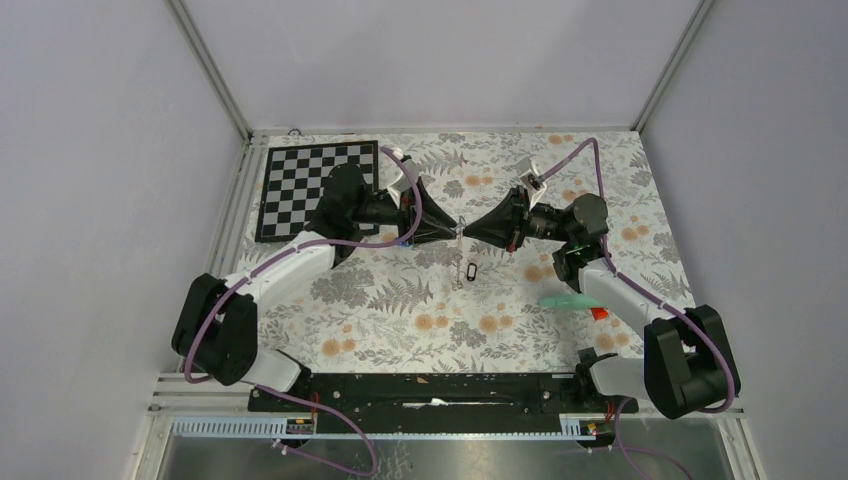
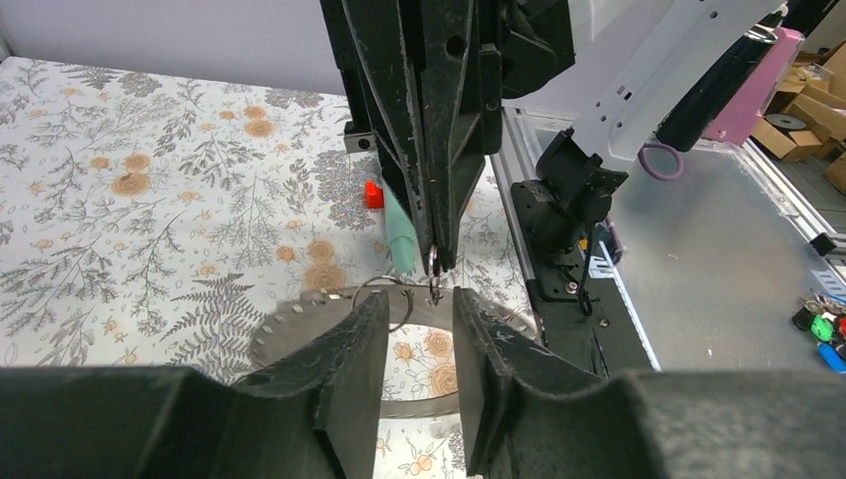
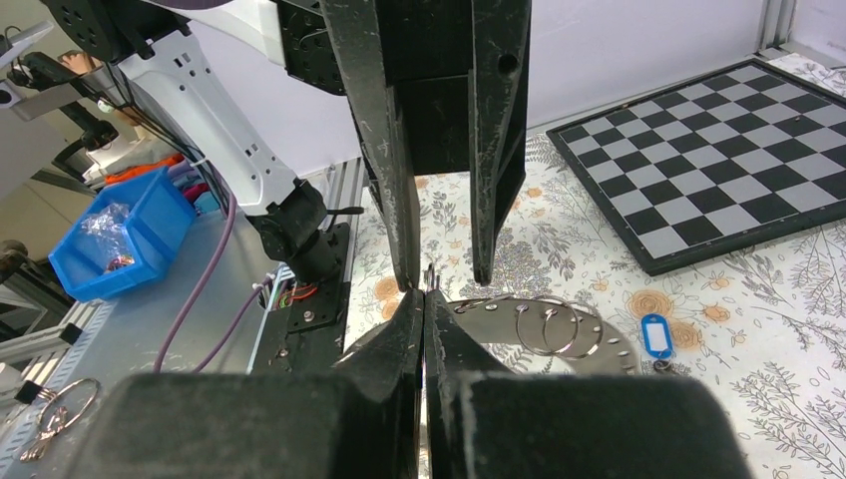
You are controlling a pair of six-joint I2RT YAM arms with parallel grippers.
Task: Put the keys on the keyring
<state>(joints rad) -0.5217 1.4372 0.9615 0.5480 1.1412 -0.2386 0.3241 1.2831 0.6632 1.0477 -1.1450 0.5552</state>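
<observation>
Large flat dark-grey textured keyring [image 3: 609, 351] hanging in the air from the right gripper's tip, small blue-tagged key [image 3: 655, 334] on the table under the left arm, right gripper [image 3: 424, 299] pressed shut with a thin metal loop [image 2: 435, 263] at its tip, left gripper [image 3: 444, 271] partly open and holding nothing, straddling that tip, both arms reaching inward nose to nose above the floral-patterned table [image 1: 400, 310].

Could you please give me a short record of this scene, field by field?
left gripper: open, tips facing the other arm's tips
right gripper: shut, pinching a thin metal loop
keyring: flat grey hoop just below the meeting fingertips
wire rings: overlapping the keyring's band
blue-tagged key: lying on the table under the left arm, free of both grippers
teal stick: next to the right arm
chequered board: far left corner
</observation>
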